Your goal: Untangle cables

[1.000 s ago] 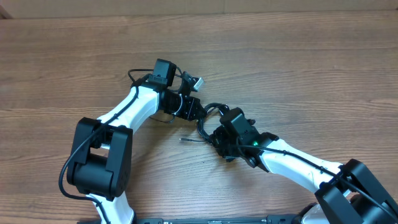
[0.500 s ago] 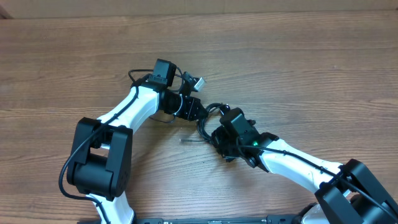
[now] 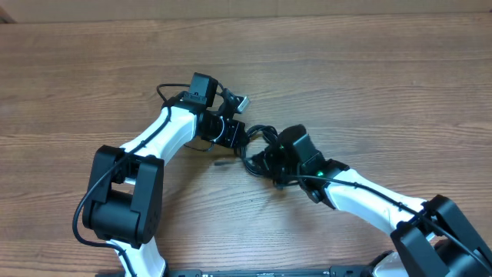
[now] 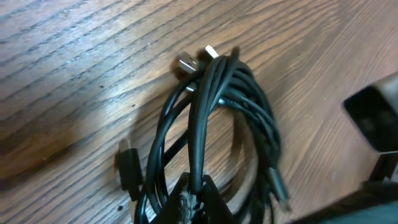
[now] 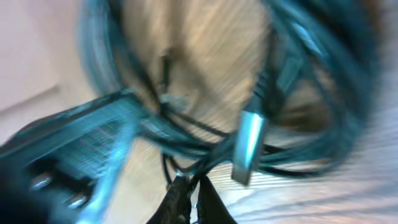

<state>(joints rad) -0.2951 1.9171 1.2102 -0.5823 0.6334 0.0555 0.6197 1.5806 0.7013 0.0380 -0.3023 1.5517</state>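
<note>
The cables [image 3: 258, 141] are a tangled bundle of thin black cords lying between my two grippers at the table's middle. In the left wrist view the cables [image 4: 224, 118] form a long loop with two silver plugs [image 4: 185, 64] at its far end and a small black plug [image 4: 128, 172] at the left. My left gripper [image 4: 193, 198] is shut on one strand of the loop. The right wrist view is blurred; there my right gripper [image 5: 194, 186] is shut on a thin strand, below a silver plug [image 5: 247, 149]. From overhead, the left gripper [image 3: 240, 136] and right gripper [image 3: 260, 158] nearly touch.
A loose cord end [image 3: 221, 162] pokes out to the left of the bundle on the wooden table [image 3: 369, 85]. The left arm's wrist camera [image 3: 203, 87] and its wiring stand just behind the bundle. The left gripper's body [image 5: 68, 143] fills the left of the right wrist view.
My right gripper has closed on a strand and shifted up and back towards the left gripper. The loose cord end slid up and left. The left arm has hardly moved.
</note>
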